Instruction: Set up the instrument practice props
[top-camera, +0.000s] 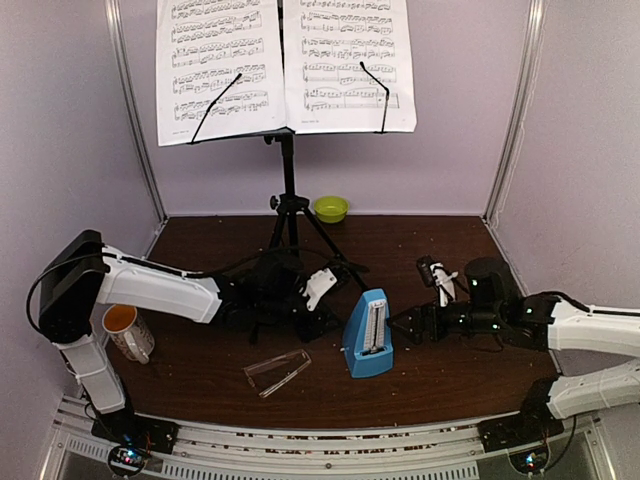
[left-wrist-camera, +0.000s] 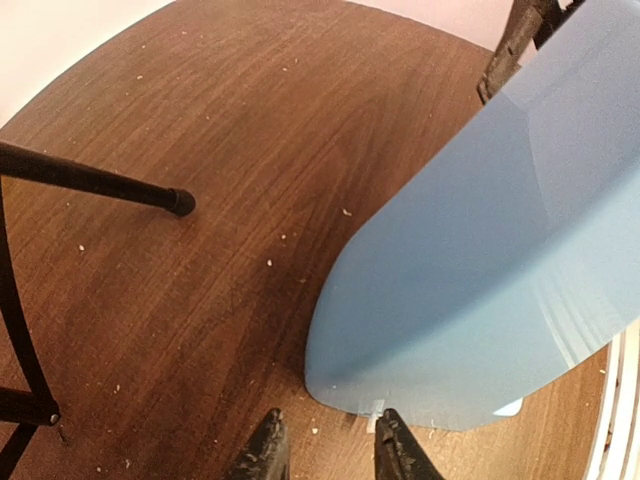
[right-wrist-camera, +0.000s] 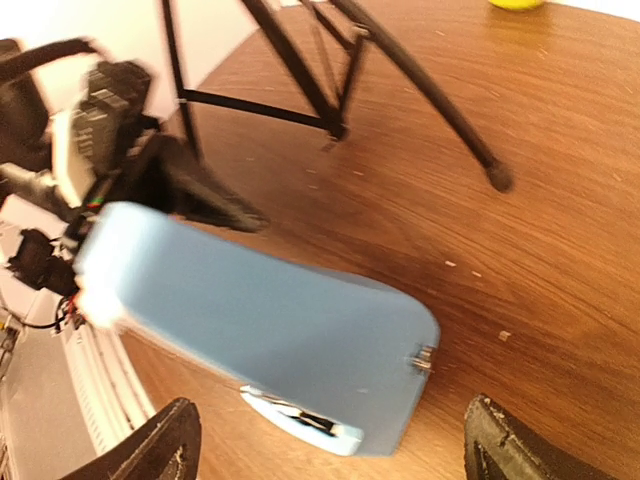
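The black tripod music stand (top-camera: 288, 205) stands at the back, with white sheet-music pages (top-camera: 285, 62) on its desk. The blue metronome (top-camera: 368, 335) stands upright on the table between my grippers. Its clear front cover (top-camera: 277, 372) lies flat on the table, to its left and nearer. My left gripper (top-camera: 332, 316) is open a little and empty, its tips just short of the metronome's side (left-wrist-camera: 480, 250). My right gripper (top-camera: 397, 326) is wide open and empty, with the metronome (right-wrist-camera: 260, 320) just ahead of its jaws.
A white-and-orange mug (top-camera: 127, 332) stands at the near left by the left arm. A lime-green bowl (top-camera: 331, 208) sits at the back wall. The stand's tripod legs (left-wrist-camera: 100, 185) (right-wrist-camera: 430, 110) spread over the table behind the metronome. Purple walls enclose the table.
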